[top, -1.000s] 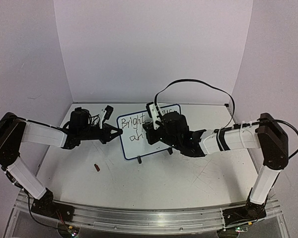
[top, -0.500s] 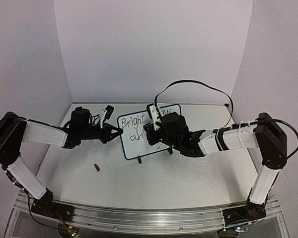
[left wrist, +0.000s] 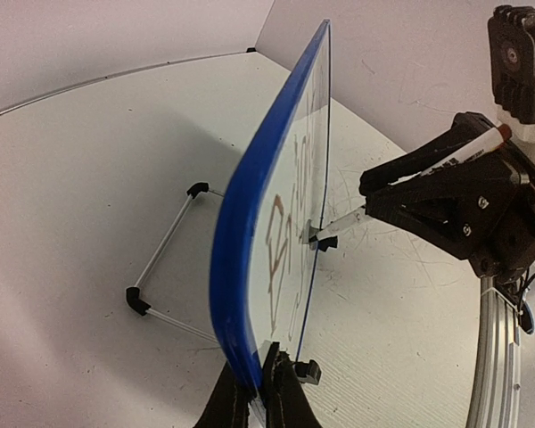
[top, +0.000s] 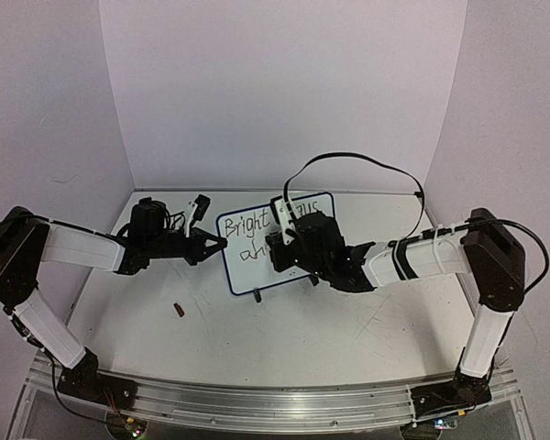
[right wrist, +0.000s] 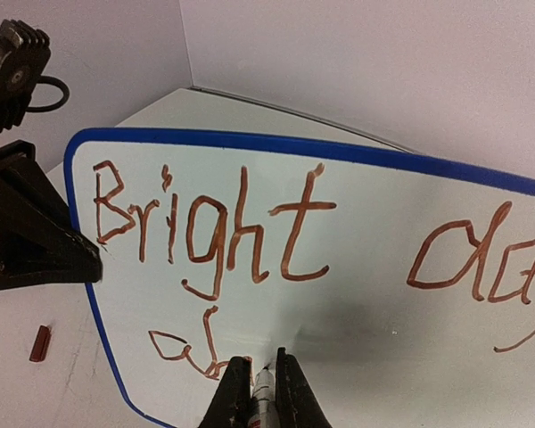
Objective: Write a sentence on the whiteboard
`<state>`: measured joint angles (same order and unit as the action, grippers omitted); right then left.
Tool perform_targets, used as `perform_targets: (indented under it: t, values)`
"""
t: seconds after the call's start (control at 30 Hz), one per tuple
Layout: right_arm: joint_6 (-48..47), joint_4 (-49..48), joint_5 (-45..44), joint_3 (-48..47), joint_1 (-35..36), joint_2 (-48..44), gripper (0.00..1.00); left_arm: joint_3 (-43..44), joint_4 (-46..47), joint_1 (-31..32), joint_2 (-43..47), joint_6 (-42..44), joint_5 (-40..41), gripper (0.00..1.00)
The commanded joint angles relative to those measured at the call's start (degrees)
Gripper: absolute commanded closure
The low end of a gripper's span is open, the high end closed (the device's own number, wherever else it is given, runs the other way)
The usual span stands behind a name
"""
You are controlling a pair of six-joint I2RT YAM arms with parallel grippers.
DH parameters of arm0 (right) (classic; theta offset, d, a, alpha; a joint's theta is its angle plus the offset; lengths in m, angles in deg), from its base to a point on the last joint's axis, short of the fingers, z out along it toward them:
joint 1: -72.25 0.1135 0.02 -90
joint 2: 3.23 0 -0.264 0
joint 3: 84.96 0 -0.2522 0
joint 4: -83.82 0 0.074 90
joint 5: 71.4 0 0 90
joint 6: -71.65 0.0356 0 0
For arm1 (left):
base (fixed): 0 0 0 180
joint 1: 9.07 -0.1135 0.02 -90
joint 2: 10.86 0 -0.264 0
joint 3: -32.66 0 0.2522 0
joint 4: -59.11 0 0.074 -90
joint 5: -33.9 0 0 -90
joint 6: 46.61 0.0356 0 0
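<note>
The whiteboard [top: 249, 255] stands upright on its feet at mid-table, blue-rimmed [left wrist: 234, 234]. My left gripper [top: 220, 244] is shut on its left edge, jaws pinching the rim [left wrist: 266, 370]. My right gripper [top: 284, 242] is shut on a white marker [right wrist: 264, 394], whose tip touches the board's lower part. The sentence reads "Bright" [right wrist: 212, 223] and "da" [right wrist: 477, 260] on the top line. A second line starts with "ah" [right wrist: 189, 349] just left of the tip. The top line's end, "ys", shows to the right of the right gripper. The marker [left wrist: 342, 224] leans against the board face.
A small red cap [top: 178, 310] lies on the table in front of the left arm, also visible left of the board [right wrist: 40, 343]. The board's wire stand [left wrist: 139, 301] sticks out behind it. A black cable [top: 348, 158] loops above the right arm.
The right arm has edged slightly left with the marker against the board. The left gripper and the board have not moved.
</note>
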<state>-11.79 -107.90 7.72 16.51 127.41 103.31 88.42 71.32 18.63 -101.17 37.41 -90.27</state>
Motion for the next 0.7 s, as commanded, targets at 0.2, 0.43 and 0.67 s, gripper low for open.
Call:
perform_targets:
  t: [0.2, 0.43, 0.67]
  values:
    - [1.4, -0.3, -3.5, -2.5, 0.0, 1.2, 1.00, 1.3, -3.1, -0.9, -1.0, 4.7, 7.7, 1.00]
    - [2.1, 1.4, -8.2, -2.8, 0.0, 0.9, 1.00, 1.4, -3.2, -0.9, -1.2, 4.7, 7.7, 1.00]
    - [1.7, 0.5, -10.1, -2.3, 0.0, 0.1, 1.00, 1.7, -3.2, -0.9, -1.4, 4.7, 7.5, 1.00]
